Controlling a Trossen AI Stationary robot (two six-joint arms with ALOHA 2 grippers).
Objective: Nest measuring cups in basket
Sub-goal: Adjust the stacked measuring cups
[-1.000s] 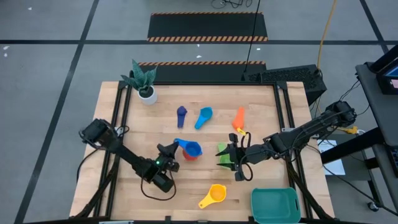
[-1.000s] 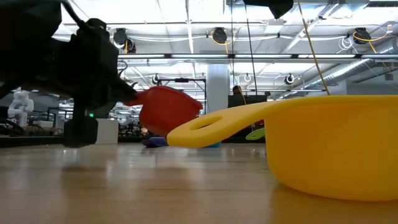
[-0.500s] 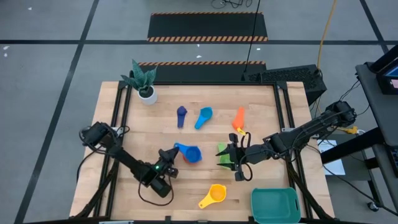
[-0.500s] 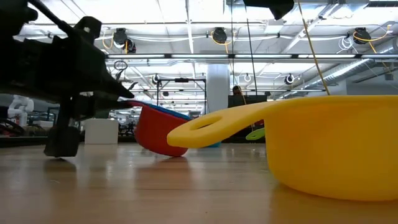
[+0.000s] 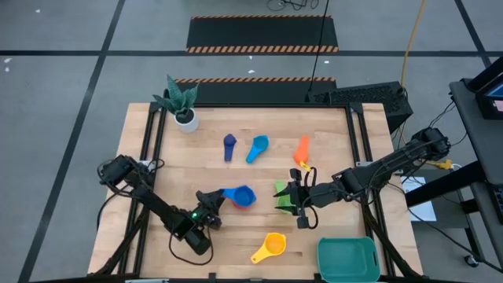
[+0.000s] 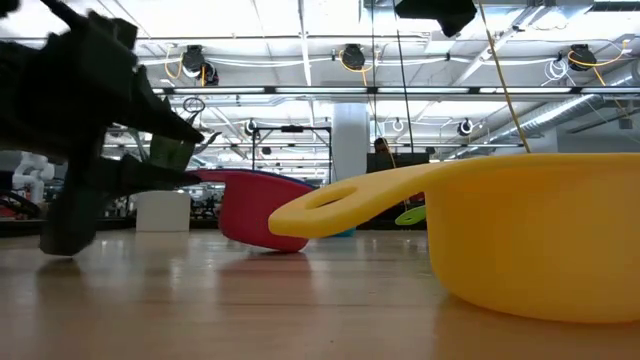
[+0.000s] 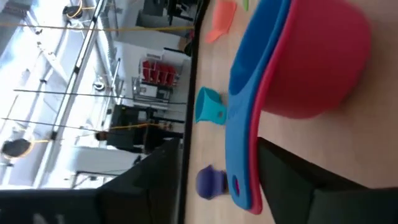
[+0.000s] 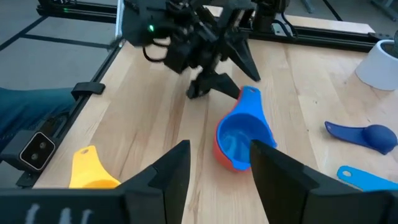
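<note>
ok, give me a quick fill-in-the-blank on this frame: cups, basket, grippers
1. The blue cup sits nested inside the ____ cup.
2. The left gripper is at the nested pair's handle with its fingers ____.
3. The basket holds ____ cups.
4. The plant pot stands at the table's far ____ corner in the high view.

Missing words: red; open; no; left
</note>
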